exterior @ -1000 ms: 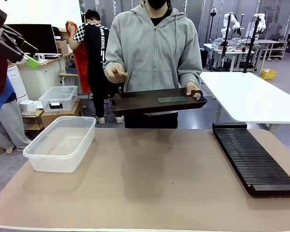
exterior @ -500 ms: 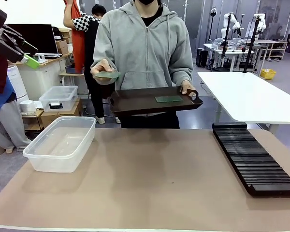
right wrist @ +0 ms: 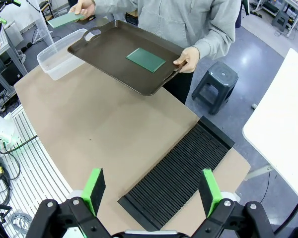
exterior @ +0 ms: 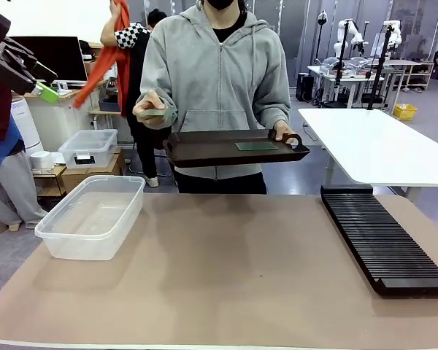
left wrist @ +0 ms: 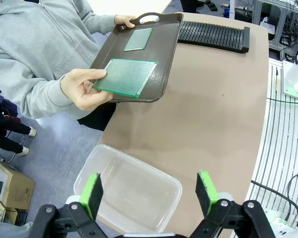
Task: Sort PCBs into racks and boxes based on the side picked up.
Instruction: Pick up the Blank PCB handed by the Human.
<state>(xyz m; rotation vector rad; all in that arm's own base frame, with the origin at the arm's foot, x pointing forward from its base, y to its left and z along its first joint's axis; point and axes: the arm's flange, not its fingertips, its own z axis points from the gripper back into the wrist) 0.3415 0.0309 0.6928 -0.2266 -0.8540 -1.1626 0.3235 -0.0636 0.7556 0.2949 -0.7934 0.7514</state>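
- A person's hand (left wrist: 82, 90) holds a thin dark-green rectangular PCB (left wrist: 126, 77) near a dark brown handled tray (left wrist: 165, 59); a second PCB (left wrist: 138, 38) lies on it.
- Left end effector (left wrist: 149, 191) and right end effector (right wrist: 151, 191): jaws wide apart, empty.
- Clear plastic tub (exterior: 95, 219) and long black slotted rack (exterior: 383, 240) sit on the desk (exterior: 226, 277).

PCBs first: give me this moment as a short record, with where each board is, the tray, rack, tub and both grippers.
held PCB: flat in the person's hand, beside the tray
second PCB: lying flat on the tray
tray: held in the air at the table's far side by the person's other hand
rack: on the table, no boards in it
tub: on the table, nothing in it
left gripper: open, empty, above the tub
right gripper: open, empty, above the rack
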